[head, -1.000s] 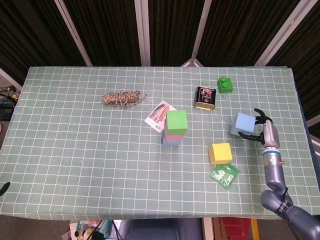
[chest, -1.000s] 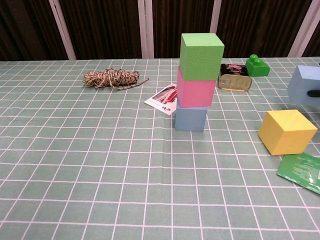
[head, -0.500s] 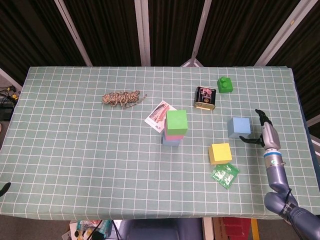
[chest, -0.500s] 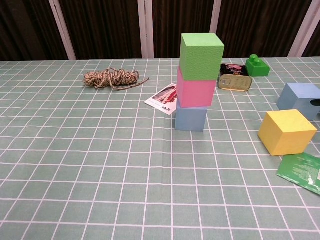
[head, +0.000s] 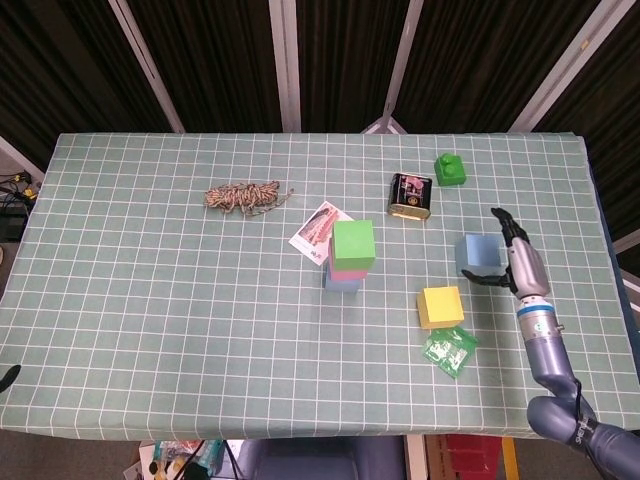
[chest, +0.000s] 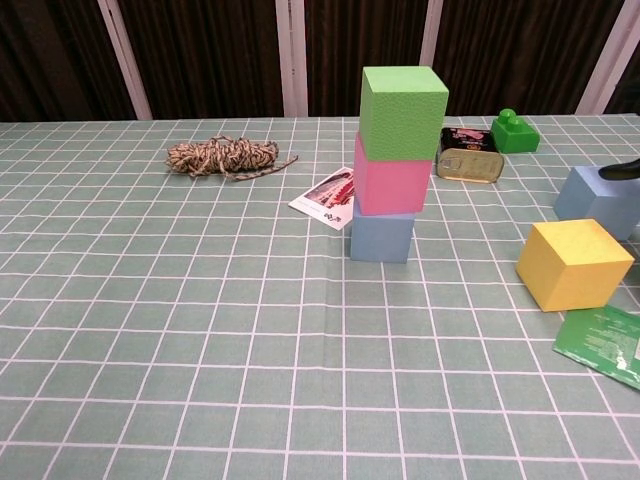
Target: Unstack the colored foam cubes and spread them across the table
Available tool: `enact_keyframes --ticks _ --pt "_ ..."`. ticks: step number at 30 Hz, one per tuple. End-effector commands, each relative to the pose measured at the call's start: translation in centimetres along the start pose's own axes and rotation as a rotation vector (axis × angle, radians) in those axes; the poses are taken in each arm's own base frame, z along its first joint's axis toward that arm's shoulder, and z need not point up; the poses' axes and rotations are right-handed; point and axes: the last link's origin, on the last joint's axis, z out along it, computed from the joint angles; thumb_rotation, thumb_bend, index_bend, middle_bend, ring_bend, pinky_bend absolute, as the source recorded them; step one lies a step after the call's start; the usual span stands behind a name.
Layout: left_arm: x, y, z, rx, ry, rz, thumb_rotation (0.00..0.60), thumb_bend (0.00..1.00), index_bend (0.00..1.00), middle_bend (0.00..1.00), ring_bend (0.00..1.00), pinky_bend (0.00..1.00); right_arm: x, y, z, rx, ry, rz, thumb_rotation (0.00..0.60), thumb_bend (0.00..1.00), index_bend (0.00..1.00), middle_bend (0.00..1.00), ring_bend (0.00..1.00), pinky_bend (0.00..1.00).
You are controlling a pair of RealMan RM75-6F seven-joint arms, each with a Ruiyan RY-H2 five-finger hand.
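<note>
A stack of three foam cubes stands mid-table: green cube (head: 353,243) (chest: 403,112) on top, pink cube (head: 349,270) (chest: 390,185) under it, grey-blue cube (head: 341,284) (chest: 382,237) at the bottom. A light blue cube (head: 476,253) (chest: 598,198) sits alone on the table to the right. In front of it lies a yellow cube (head: 440,306) (chest: 575,263). My right hand (head: 518,262) is rising just right of the light blue cube, fingers spread and holding nothing; one dark fingertip (chest: 620,172) shows over that cube's top. A dark tip (head: 8,377) at the left edge may be my left hand.
A bundle of yarn (head: 243,195) lies far left of the stack. A printed card (head: 322,230) lies beside the stack. A tin can (head: 410,195) and a green toy brick (head: 450,168) sit behind. A green packet (head: 448,350) lies near the front edge.
The light blue cube went from raised in my right hand to resting on the table. The hand let go and is rising away from the cube with fingers spread.
</note>
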Motion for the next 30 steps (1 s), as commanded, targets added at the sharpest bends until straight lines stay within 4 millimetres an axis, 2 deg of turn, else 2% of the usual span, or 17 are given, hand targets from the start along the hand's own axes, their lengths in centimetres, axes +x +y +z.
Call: enact_keyframes --ticks 1,4,9,15,20,30 --pt "0.0 0.0 -0.1 -0.002 0.000 0.000 0.600 0.20 0.17 0.00 0.00 0.08 -0.3 -4.5 -1.5 0.059 -0.138 0.068 0.600 0.14 0.00 0.00 0.01 0.00" --pt "0.1 -0.1 -0.1 0.004 0.002 -0.003 0.600 0.19 0.17 0.00 0.00 0.08 -1.7 -6.5 -1.8 0.092 -0.190 0.048 0.600 0.14 0.00 0.00 0.01 0.00" --pt "0.1 -0.1 0.0 0.006 0.002 -0.006 0.600 0.20 0.17 0.00 0.00 0.08 -5.3 -9.4 -2.0 0.115 -0.228 0.027 0.600 0.14 0.00 0.00 0.01 0.00" --pt "0.3 -0.3 0.1 0.007 0.002 -0.011 0.600 0.20 0.17 0.00 0.00 0.08 -8.4 -11.9 -1.0 0.085 -0.217 0.068 0.600 0.14 0.00 0.00 0.01 0.00" --pt "0.2 -0.4 0.4 0.008 -0.005 -0.017 0.600 0.20 0.17 0.00 0.00 0.08 -9.3 -13.6 0.1 0.070 -0.175 0.081 0.600 0.14 0.00 0.00 0.01 0.00" --pt "0.3 -0.4 0.4 0.011 -0.005 -0.020 0.600 0.20 0.17 0.00 0.00 0.08 -9.3 -16.0 1.1 0.076 -0.143 0.092 0.600 0.14 0.00 0.00 0.01 0.00"
